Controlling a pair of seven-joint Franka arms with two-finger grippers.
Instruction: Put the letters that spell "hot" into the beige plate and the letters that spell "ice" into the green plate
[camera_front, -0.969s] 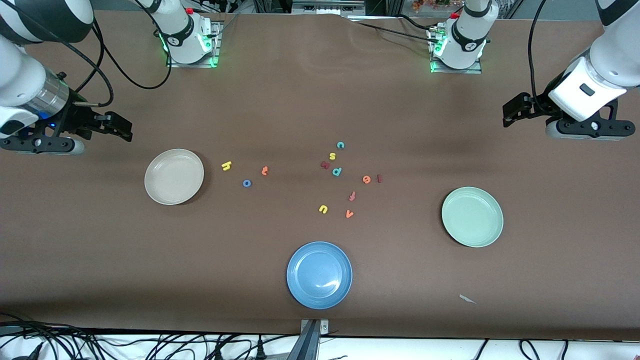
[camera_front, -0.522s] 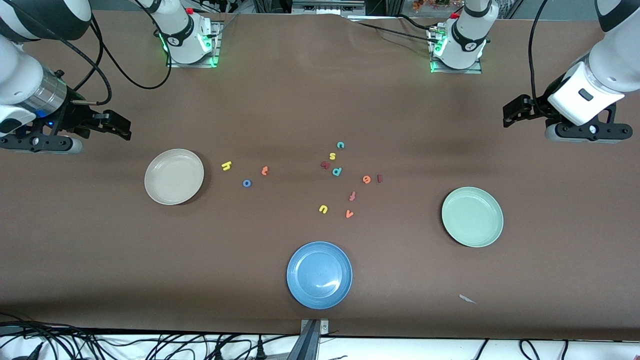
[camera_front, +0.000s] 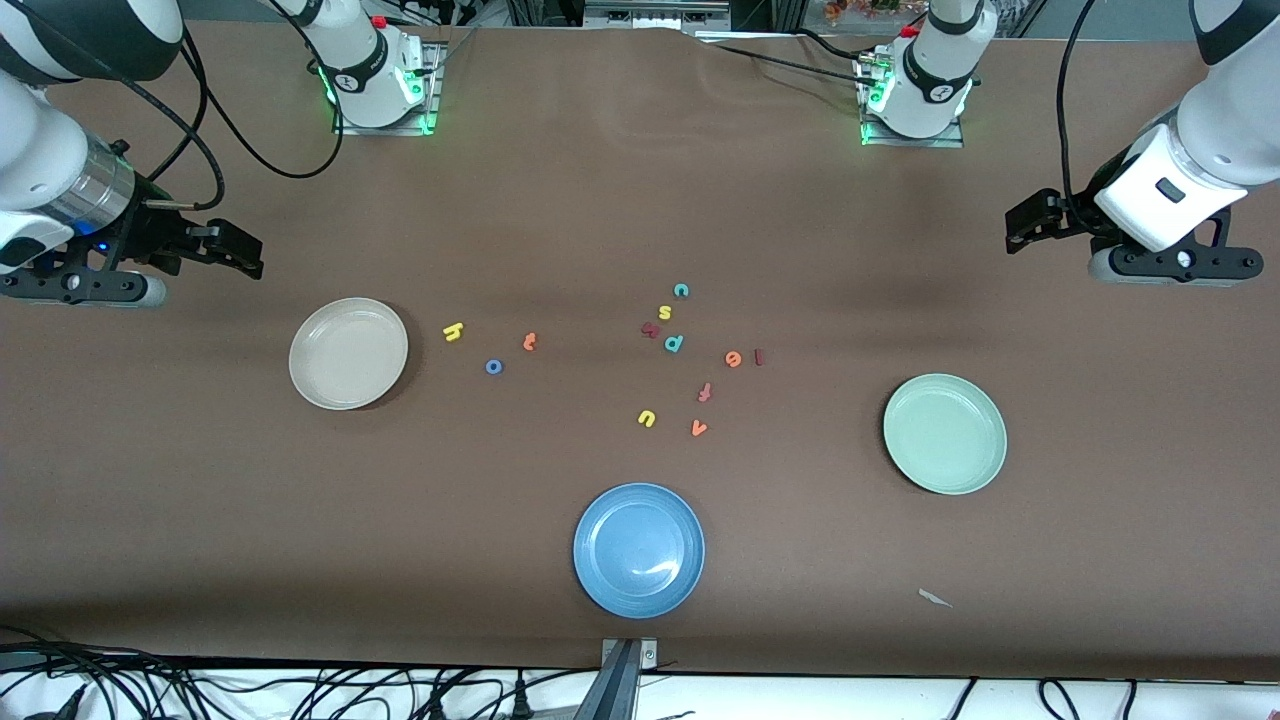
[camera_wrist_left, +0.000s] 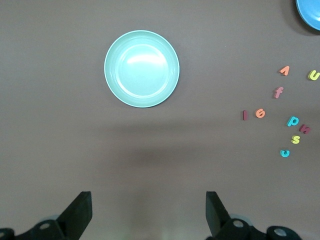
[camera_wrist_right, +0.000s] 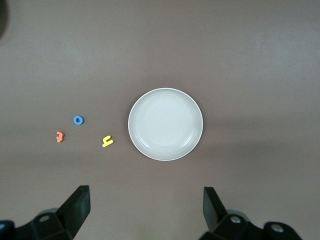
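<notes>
Blue plate (camera_front: 638, 550) sits nearest the front camera, empty. Next up, the green plate (camera_front: 944, 433) toward the left arm's end and the beige plate (camera_front: 348, 352) toward the right arm's end, both empty. Between them on the tabletop (camera_front: 200, 500): yellow h (camera_front: 453, 331), blue o (camera_front: 493, 367), orange t (camera_front: 529, 341); then orange e (camera_front: 733, 358), dark red i (camera_front: 759, 356), teal c (camera_front: 681, 291). Left hand (camera_wrist_left: 148, 212) and right hand (camera_wrist_right: 146, 210) hover wide open, holding nothing.

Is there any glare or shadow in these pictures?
Front view: a white glint on the blue plate, and a dark shadow along the table edge nearest the camera. Left wrist view: soft sheen on the green plate. Right wrist view: a broad soft shadow by the beige plate.
</notes>
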